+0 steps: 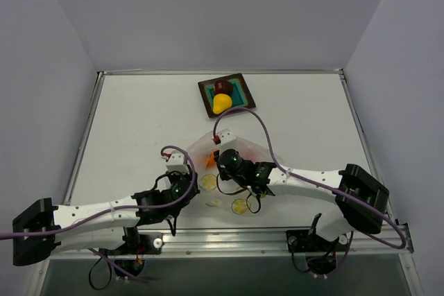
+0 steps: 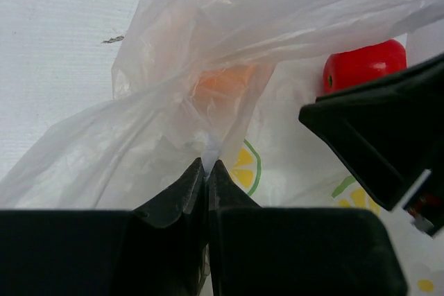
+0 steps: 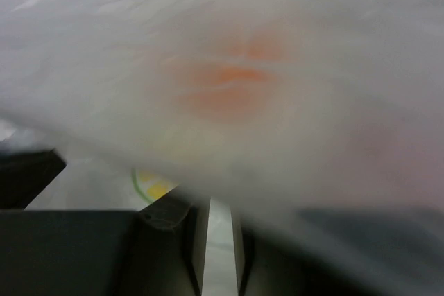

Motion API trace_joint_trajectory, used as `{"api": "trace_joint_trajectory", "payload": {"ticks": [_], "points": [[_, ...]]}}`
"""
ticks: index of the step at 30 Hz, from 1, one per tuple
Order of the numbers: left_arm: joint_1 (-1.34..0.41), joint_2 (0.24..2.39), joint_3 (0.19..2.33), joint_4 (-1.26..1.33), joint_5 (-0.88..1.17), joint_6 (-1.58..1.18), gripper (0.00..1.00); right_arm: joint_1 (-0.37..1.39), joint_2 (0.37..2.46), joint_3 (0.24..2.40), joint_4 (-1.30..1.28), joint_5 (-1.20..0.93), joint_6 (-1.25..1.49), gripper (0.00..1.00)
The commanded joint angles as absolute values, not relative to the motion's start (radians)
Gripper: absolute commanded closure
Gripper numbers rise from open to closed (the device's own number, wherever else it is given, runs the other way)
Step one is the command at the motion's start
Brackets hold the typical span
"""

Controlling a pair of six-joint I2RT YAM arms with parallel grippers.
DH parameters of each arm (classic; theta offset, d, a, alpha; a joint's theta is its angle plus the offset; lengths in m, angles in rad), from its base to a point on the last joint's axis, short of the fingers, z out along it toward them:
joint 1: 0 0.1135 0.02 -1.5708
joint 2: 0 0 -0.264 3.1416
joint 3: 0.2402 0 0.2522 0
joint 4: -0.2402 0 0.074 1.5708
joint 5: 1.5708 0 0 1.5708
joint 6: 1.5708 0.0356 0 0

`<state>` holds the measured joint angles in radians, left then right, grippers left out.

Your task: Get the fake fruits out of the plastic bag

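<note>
Pinches plastic bag (image 2: pixel 159 136) between closed left gripper (image 2: pixel 207 171) jaws, leaves right gripper (image 3: pixel 215 235) at a narrow slit, hold unclear, with orange fruit (image 2: pixel 225 82) bagged straight ahead, red fruit (image 2: pixel 364 64) nearer right arm.

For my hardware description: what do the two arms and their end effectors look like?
Both the left arm and the right arm have white links and black joints. A thin purple cable runs along each. The left end effector and right end effector have black wedge-shaped fingers.
</note>
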<state>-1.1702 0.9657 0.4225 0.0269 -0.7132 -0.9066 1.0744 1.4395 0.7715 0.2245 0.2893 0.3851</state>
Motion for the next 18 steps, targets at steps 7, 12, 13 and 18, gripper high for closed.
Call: {"api": "trace_joint_trajectory", "payload": {"ticks": [7, 12, 13, 18], "points": [[-1.164, 0.959, 0.451, 0.018, -0.732, -0.956, 0.98, 1.020, 1.634, 0.854, 0.483, 0.454, 0.613, 0.50], [-1.164, 0.957, 0.440, 0.020, -0.721, -0.957, 0.98, 1.014, 1.727, 0.874, 0.532, 0.488, 0.692, 0.34], [-1.164, 0.957, 0.437, 0.020, -0.719, -0.960, 0.98, 1.009, 1.741, 0.882, 0.538, 0.483, 0.709, 0.34], [-1.164, 0.942, 0.419, 0.020, -0.718, -0.973, 0.98, 0.997, 1.802, 0.868, 0.604, 0.453, 0.735, 0.29]]}}
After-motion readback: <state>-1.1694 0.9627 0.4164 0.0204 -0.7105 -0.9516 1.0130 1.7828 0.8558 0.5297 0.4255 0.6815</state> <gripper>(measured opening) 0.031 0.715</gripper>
